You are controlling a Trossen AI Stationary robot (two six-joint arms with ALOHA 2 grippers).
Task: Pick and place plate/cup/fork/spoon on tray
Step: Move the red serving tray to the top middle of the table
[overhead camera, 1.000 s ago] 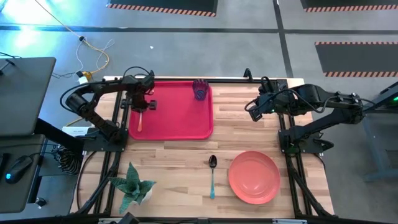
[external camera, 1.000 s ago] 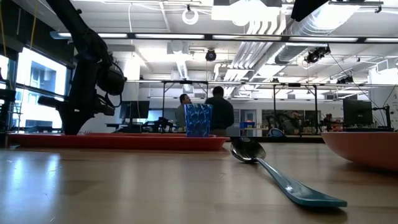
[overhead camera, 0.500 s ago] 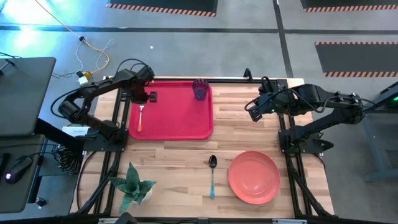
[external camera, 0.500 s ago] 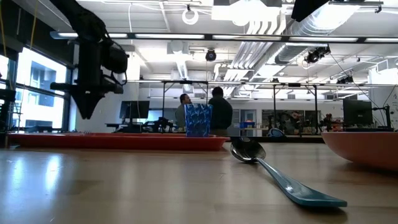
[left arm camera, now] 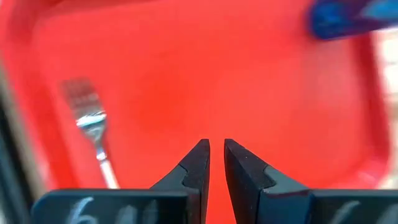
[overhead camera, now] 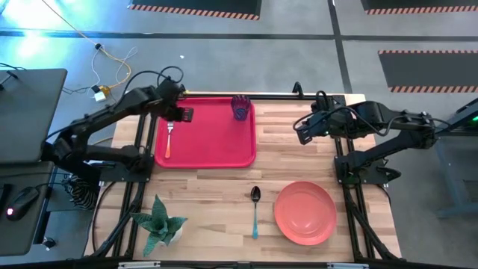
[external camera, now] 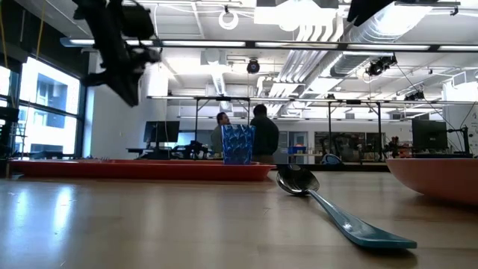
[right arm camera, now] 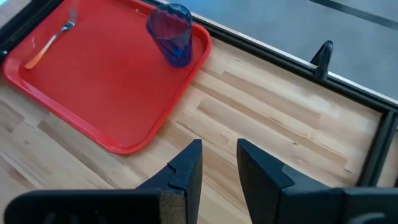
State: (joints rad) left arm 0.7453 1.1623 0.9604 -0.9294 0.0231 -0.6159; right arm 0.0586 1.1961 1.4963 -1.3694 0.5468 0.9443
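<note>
Hanging above the far left corner of the tray (overhead camera: pixel 205 134), the left gripper (overhead camera: pixel 183 115) shows in its wrist view with its two dark fingers (left arm camera: pixel 198 163) drawn nearly together, only a thin slit between the tips, and nothing between them. The red tray lies toward ten o'clock on the wooden table (overhead camera: pixel 299 161). On it the fork (overhead camera: pixel 169 138) lies flat near the left rim, tines pointing to twelve o'clock and orange handle to six; it sits just beside the left gripper, toward seven o'clock from it, and apart from the fingers. The cup (overhead camera: pixel 240 107) stands upright in the tray's far right corner, at about three o'clock from the left gripper. The right gripper (overhead camera: pixel 302 132) waits over bare wood toward two o'clock on the table, well right of the tray; its fingers (right arm camera: pixel 186 167) stand a modest gap apart and hold nothing. The spoon (overhead camera: pixel 255 209) lies on the table near six o'clock, bowl toward twelve and blue handle toward six. Just beside it at three o'clock sits the plate (overhead camera: pixel 304 213), not touching it. A small green plant (overhead camera: pixel 160 224) stands near the table's seven o'clock corner.
</note>
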